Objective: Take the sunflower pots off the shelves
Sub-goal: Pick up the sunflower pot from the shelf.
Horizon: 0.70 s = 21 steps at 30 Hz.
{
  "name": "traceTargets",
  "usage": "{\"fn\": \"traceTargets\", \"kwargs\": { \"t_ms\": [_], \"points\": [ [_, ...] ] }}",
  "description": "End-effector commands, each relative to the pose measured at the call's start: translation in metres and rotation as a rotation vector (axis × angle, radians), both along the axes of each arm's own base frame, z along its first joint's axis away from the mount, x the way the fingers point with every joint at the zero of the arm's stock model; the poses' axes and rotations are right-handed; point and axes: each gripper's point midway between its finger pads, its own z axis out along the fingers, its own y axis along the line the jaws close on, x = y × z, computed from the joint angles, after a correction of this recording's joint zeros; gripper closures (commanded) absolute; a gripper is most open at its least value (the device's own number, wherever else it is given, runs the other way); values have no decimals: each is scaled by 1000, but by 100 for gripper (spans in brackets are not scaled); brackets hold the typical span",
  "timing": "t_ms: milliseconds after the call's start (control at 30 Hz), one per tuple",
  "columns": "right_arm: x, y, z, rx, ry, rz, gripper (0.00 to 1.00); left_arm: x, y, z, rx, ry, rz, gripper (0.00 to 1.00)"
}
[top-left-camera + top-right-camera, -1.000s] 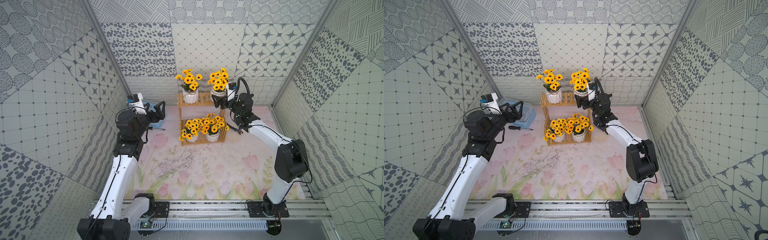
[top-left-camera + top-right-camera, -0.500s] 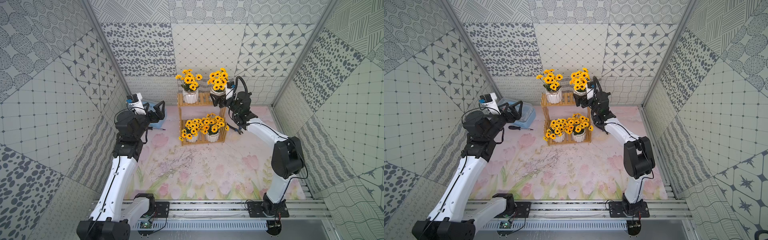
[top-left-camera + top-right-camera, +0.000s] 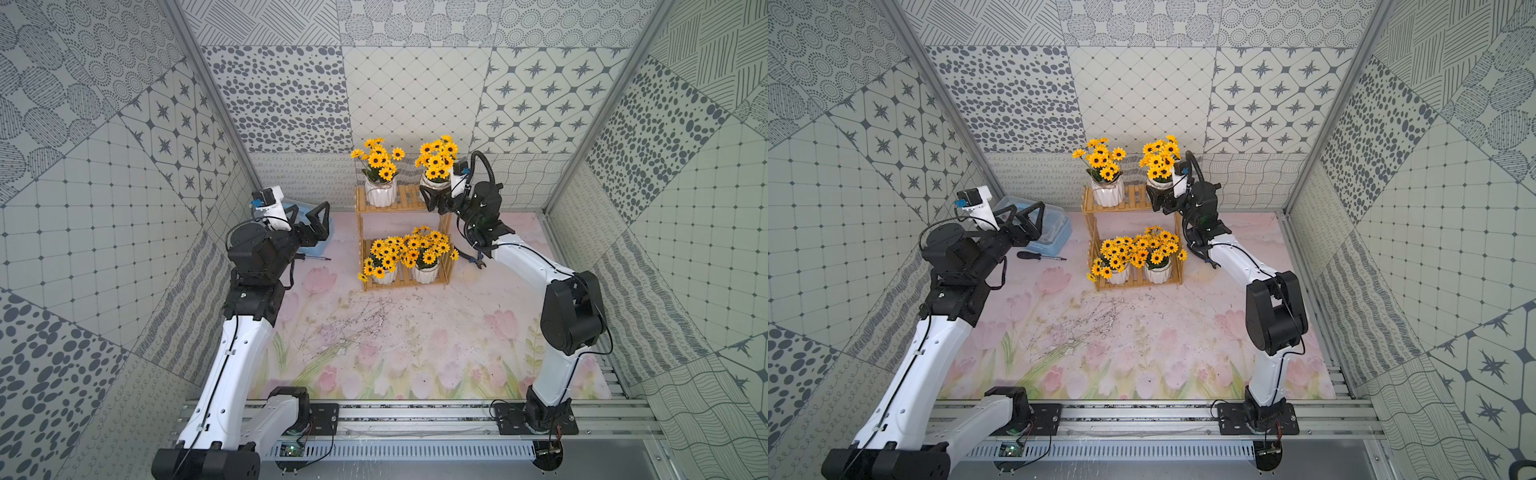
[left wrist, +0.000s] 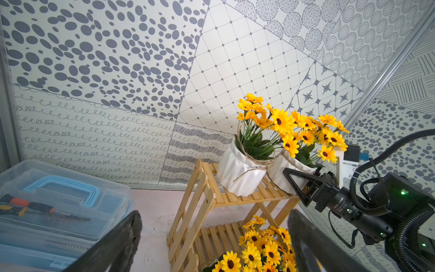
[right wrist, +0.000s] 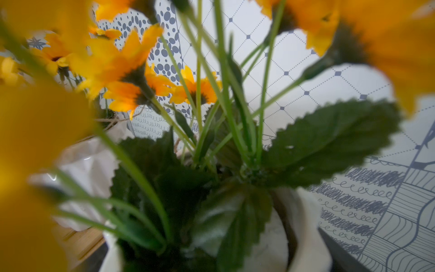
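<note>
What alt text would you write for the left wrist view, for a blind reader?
The right gripper reaches around the farther sunflower pot on the top tier of the wooden shelves, beside the nearer pot. More sunflowers fill the lower tier; a clear toolbox stands beside, and the open left gripper frames the view.

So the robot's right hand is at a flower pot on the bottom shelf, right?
Not quite. The right hand is at a flower pot on the top shelf, not the bottom one. You can see it in both top views.
</note>
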Motion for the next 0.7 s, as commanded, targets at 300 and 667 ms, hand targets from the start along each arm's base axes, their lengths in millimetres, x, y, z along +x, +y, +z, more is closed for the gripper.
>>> {"fn": "traceTargets", "kwargs": {
  "t_ms": [300, 667],
  "points": [
    [-9, 10, 9, 21, -46, 57, 41, -9, -2, 13, 16, -53, -13, 3],
    [-16, 10, 15, 22, -68, 71, 95, -11, -1, 12, 15, -55, -11, 3]
  ]
}}
